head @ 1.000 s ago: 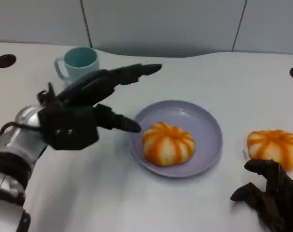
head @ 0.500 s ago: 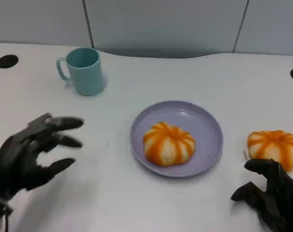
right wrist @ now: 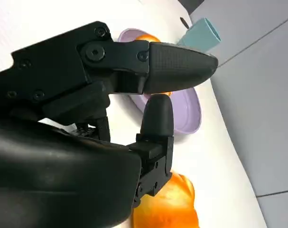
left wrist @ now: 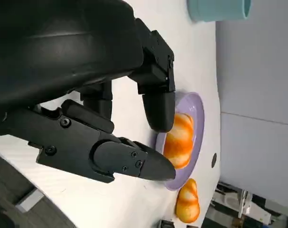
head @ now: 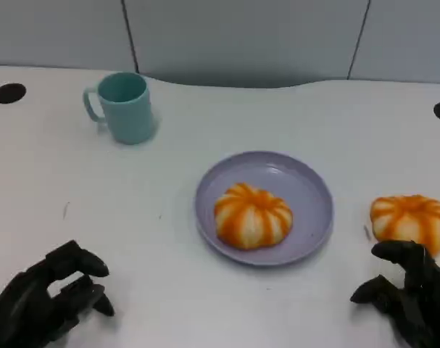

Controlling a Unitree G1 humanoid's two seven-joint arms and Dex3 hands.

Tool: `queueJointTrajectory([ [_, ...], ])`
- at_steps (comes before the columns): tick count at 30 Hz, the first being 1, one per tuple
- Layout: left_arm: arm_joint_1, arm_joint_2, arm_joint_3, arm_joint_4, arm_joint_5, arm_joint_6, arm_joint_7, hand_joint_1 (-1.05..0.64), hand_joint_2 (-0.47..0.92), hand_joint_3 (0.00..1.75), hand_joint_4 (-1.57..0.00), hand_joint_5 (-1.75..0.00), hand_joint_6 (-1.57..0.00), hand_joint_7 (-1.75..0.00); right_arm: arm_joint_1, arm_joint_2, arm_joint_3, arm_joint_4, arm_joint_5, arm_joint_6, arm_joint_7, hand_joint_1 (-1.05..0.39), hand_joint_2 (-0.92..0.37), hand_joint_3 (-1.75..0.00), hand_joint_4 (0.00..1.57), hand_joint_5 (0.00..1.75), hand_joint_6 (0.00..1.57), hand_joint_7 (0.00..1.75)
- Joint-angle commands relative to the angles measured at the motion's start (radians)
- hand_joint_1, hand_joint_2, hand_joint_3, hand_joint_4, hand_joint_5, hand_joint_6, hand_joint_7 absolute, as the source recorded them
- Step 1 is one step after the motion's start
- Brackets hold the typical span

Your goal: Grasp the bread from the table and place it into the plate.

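Orange-and-white striped bread [head: 411, 220] sits on the white bench [head: 292, 123], off to the right of the lilac plate [head: 310, 190] and apart from its rim. That plate already carries a second striped bun [head: 252, 214] near its centre, so you have one loaf home and this one left to fetch.

Your right hand [head: 408, 293] rests just short of the bread, fingers apart and holding nothing; from the head view the top fingertip looks to be at the loaf's near edge, though you cannot be sure it touches. Your left hand [head: 49, 304] lies low at the near left corner with its fingers loosely curled but parted, also carrying nothing.

Mind three things. The loaf is soft and rounded, so a hard squeeze may dent it and a shallow one may let it roll away along the bench. The free room on the plate is mostly on its far side; drop the bread carelessly and it may land on the other bun or tip off the rim. The teal mug [head: 122, 106] stands well apart, out of harm's way.
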Motion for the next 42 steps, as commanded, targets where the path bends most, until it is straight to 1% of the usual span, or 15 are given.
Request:
queueJointTrajectory([
  [1,-0.024,-0.009,0.022,0.041,0.009,0.011,-0.020,-0.62,0.92,0.15,-0.47,-1.75,-0.36,-1.60,0.001,-0.020,-0.013,-0.003,0.000,-0.006,-0.003,-0.39,-0.92,-0.56,0.45,1.75,0.23,1.64],
  [9,-0.048,-0.027,0.046,0.088,0.012,0.003,-0.064,-0.62,0.92,0.18,-0.49,-1.75,-0.36,-1.65,-0.013,-0.024,-0.026,0.027,0.006,-0.021,0.016,-0.40,-0.92,-0.55,0.47,1.75,0.26,1.65],
  [13,-0.051,-0.036,0.054,0.086,0.006,0.033,-0.063,-0.58,0.92,0.14,-0.50,-1.75,-0.35,-1.64,-0.019,-0.026,-0.032,0.031,0.001,-0.013,0.011,-0.40,-0.92,-0.56,0.44,1.75,0.24,1.64],
  [18,-0.048,-0.042,0.054,0.085,0.025,0.013,-0.053,-0.58,0.92,0.14,-0.49,-1.75,-0.35,-1.62,-0.023,-0.037,-0.031,0.040,-0.009,-0.019,0.017,-0.39,-0.92,-0.57,0.43,1.75,0.24,1.63],
  [22,-0.048,-0.050,0.064,0.088,0.021,0.009,-0.060,-0.56,0.92,0.15,-0.47,-1.75,-0.34,-1.63,-0.029,-0.042,-0.029,0.056,-0.017,-0.036,0.022,-0.38,-0.92,-0.59,0.45,1.75,0.22,1.63],
  [28,-0.056,-0.053,0.068,0.096,0.040,0.005,-0.045,-0.54,0.92,0.16,-0.47,-1.75,-0.34,-1.66,-0.041,-0.042,-0.040,0.076,0.002,-0.027,0.027,-0.40,-0.92,-0.56,0.48,1.75,0.25,1.61],
  [32,-0.069,-0.059,0.075,0.111,0.043,0.001,-0.044,-0.55,0.92,0.16,-0.47,-1.75,-0.34,-1.65,-0.047,-0.049,-0.038,0.102,-0.014,-0.063,0.041,-0.39,-0.92,-0.57,0.52,1.75,0.25,1.61],
  [35,-0.078,-0.061,0.080,0.125,0.042,-0.001,-0.053,-0.57,0.92,0.14,-0.48,-1.75,-0.35,-1.67,-0.050,-0.050,-0.036,0.110,-0.015,-0.072,0.043,-0.39,-0.92,-0.58,0.53,1.75,0.26,1.61],
  [38,-0.086,-0.062,0.086,0.132,0.039,0.008,-0.054,-0.58,0.92,0.12,-0.48,-1.75,-0.34,-1.67,-0.052,-0.048,-0.036,0.107,-0.015,-0.059,0.029,-0.39,-0.92,-0.56,0.54,1.75,0.31,1.59],
  [42,-0.098,-0.062,0.092,0.140,0.033,0.035,-0.056,-0.57,0.91,0.08,-0.49,-1.75,-0.34,-1.68,-0.051,-0.050,-0.028,0.106,-0.027,-0.063,0.023,-0.38,-0.92,-0.59,0.50,1.75,0.34,1.58],
])
